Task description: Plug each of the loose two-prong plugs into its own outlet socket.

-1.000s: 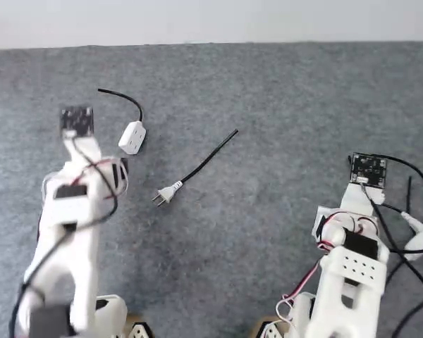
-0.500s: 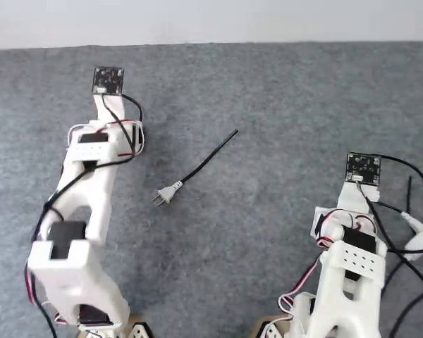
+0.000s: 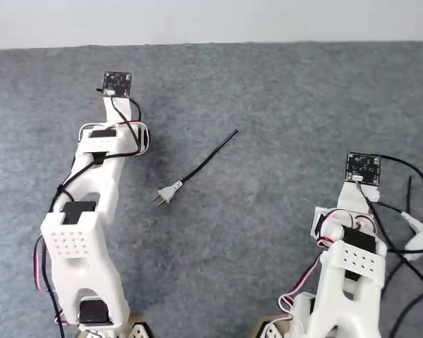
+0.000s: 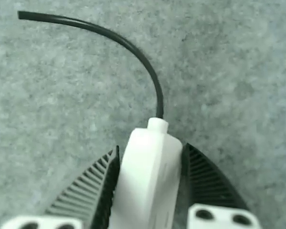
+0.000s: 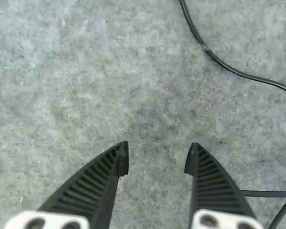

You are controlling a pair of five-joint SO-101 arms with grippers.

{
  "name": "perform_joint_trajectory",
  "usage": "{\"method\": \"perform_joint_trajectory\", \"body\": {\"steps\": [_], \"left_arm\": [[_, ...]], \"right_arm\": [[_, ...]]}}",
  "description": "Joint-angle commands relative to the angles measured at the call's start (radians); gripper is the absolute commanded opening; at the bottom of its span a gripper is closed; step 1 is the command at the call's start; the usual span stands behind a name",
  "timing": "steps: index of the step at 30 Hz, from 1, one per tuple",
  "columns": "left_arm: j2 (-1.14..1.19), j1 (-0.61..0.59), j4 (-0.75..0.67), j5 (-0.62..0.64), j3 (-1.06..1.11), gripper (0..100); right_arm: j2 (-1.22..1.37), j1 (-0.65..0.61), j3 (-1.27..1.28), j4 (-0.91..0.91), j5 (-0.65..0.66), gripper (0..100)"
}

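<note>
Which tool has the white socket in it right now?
The left tool: the white outlet socket, black cord trailing from it, sits inside it. The right tool is open over bare carpet.

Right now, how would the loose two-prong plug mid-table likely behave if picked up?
The two-prong plug looks small, so probably light. Its thin black cord ends free, so it would likely dangle and sway. On the fuzzy grey mat it seems unlikely to slide or roll.
</note>
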Motion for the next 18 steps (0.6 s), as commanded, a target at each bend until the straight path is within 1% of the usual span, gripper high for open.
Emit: {"method": "perform_joint_trajectory", "body": {"steps": [1,3,4,7,11,15,18], "left_arm": [[-0.005,-0.012,-0.021,-0.006,-0.054,12],[-0.005,-0.017,-0.021,-0.006,-0.058,4],[-0.005,-0.018,-0.021,-0.006,-0.058,1],[-0.012,-0.018,-0.005,-0.006,-0.053,1],[-0.057,-0.009,0.103,-0.002,-0.062,1],[-0.173,0.015,0.236,0.002,-0.053,1],[-0.296,0.051,0.311,0.028,0.004,1]], "right_arm": [[0.002,-0.010,-0.011,-0.016,0.011,18.4],[0.002,-0.010,-0.011,-0.016,0.011,18.4],[0.002,-0.010,-0.011,-0.016,0.011,18.4],[0.002,-0.010,-0.011,-0.016,0.011,18.4],[0.002,-0.010,-0.011,-0.018,0.011,18.4],[0.002,-0.010,-0.011,-0.018,0.011,18.4],[0.002,-0.010,-0.011,-0.019,0.011,18.4]]}}
